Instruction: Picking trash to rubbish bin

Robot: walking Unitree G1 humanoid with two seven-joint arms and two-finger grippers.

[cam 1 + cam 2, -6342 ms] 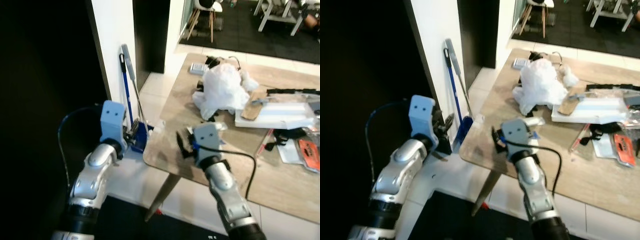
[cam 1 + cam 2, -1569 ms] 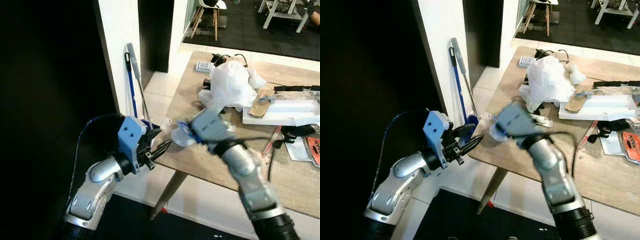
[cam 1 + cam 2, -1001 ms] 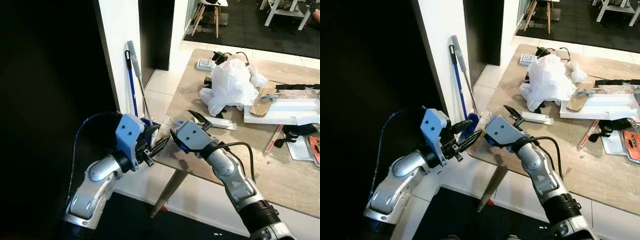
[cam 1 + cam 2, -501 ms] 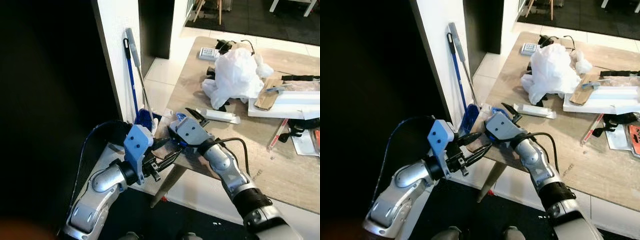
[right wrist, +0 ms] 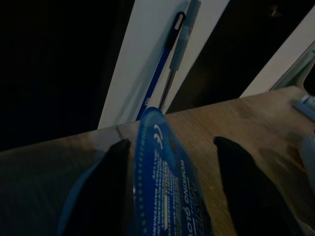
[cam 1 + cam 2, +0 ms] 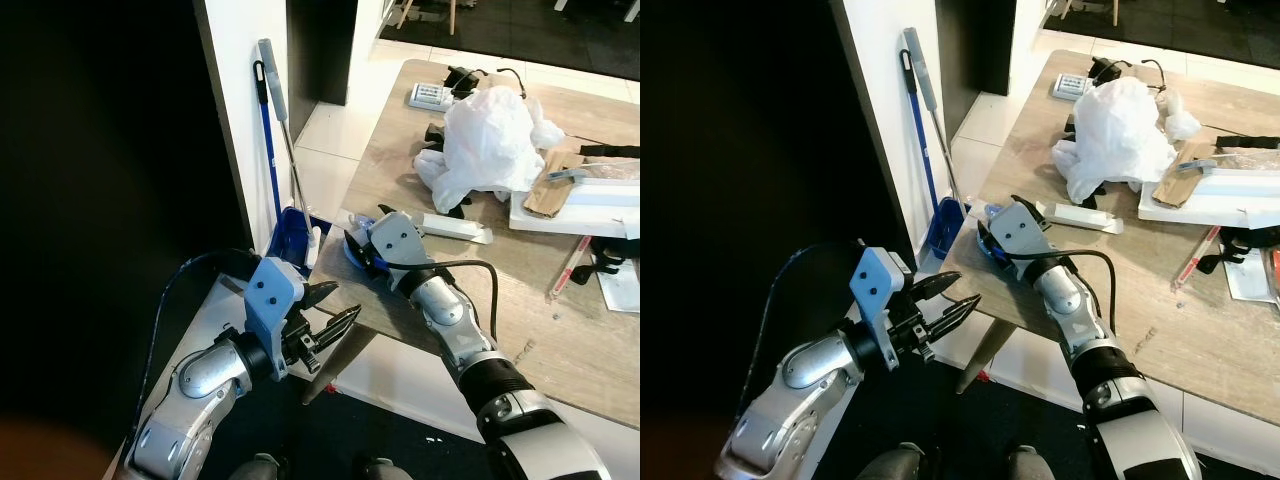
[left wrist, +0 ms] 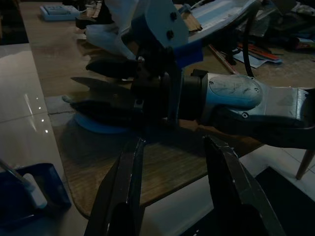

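A blue plastic packet [image 6: 350,254] with white print lies at the near left corner of the wooden table [image 6: 560,330]. My right gripper [image 6: 356,238] rests on that corner, open, its two fingers straddling the packet [image 5: 162,167]; one finger [image 5: 115,187] lies against it, the other [image 5: 241,187] stands apart. My left gripper [image 6: 335,306] hangs open just in front of the table corner, pointing at the right gripper, nothing between its fingers [image 7: 125,196]. The left wrist view has the packet [image 7: 93,124] under the right gripper's fingers.
A crumpled white plastic bag [image 6: 490,135], a long white box [image 6: 455,228], cardboard [image 6: 548,195] and a keypad [image 6: 430,95] lie further back on the table. A blue broom and dustpan [image 6: 285,215] lean on the white wall [image 6: 240,110] to the left. Dark space on the far left.
The camera has tilted down. My right gripper has settled lower onto the table corner over the packet. My left gripper has kept about the same height, beside the table edge.
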